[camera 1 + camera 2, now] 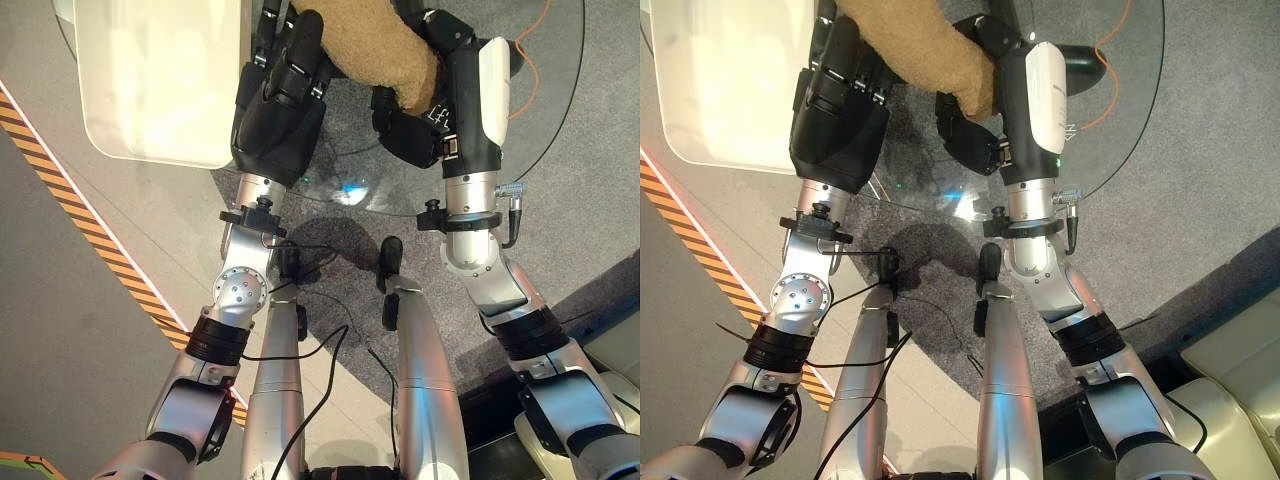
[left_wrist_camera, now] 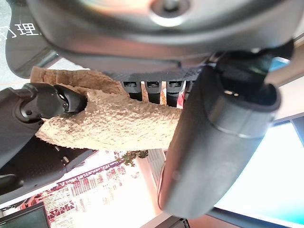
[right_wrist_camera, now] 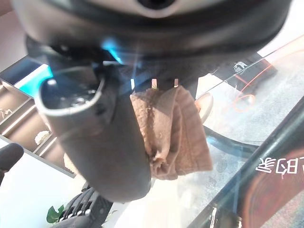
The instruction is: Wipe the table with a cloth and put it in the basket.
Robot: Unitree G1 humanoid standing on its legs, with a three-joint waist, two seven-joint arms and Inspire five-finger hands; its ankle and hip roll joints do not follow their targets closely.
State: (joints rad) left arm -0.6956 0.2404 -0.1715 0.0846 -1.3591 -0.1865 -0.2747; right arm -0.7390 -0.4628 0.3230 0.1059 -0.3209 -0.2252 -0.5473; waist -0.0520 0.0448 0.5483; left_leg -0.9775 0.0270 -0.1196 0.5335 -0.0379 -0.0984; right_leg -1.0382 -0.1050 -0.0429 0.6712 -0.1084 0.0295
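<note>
A tan fluffy cloth (image 1: 380, 50) hangs over the round glass table (image 1: 545, 130), held up between both hands. My right hand (image 1: 405, 130) is shut on one end of it; in the right wrist view the cloth (image 3: 175, 133) hangs bunched from the curled fingers beside the thumb (image 3: 95, 137). My left hand (image 1: 275, 120) is at the cloth's other end. Its fingers (image 2: 156, 88) lie straight behind the cloth (image 2: 114, 123) and its thumb (image 2: 213, 142) stands in front. Nothing pinches the cloth there.
A pale, rounded white container (image 1: 150, 80) sits on the left part of the glass table. An orange cable (image 1: 535, 50) shows at the right part of the glass table. Orange-and-black striped tape (image 1: 100, 240) runs across the floor at left.
</note>
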